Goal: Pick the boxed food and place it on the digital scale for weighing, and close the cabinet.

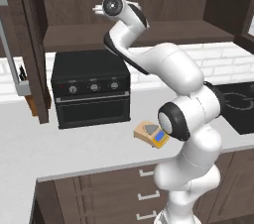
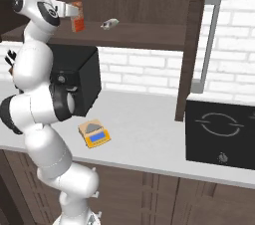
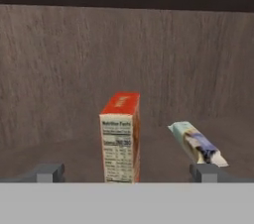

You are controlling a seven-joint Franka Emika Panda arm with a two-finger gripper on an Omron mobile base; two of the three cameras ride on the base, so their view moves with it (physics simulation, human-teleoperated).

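Carton (image 3: 120, 138) base behind grey band

Even, soft rendered light with no clear source; the pale desk (image 1: 30, 153) and white brick wall (image 2: 149, 74) read bright, while the dark wood cabinet (image 2: 191, 45) interior is dim. Faint shadows lie under the black toaster oven (image 1: 92, 91) and the digital scale (image 2: 93, 133). No glare. All views are low-resolution and slightly soft; fine label print on the boxed food (image 3: 120, 139) is blurred and unreadable
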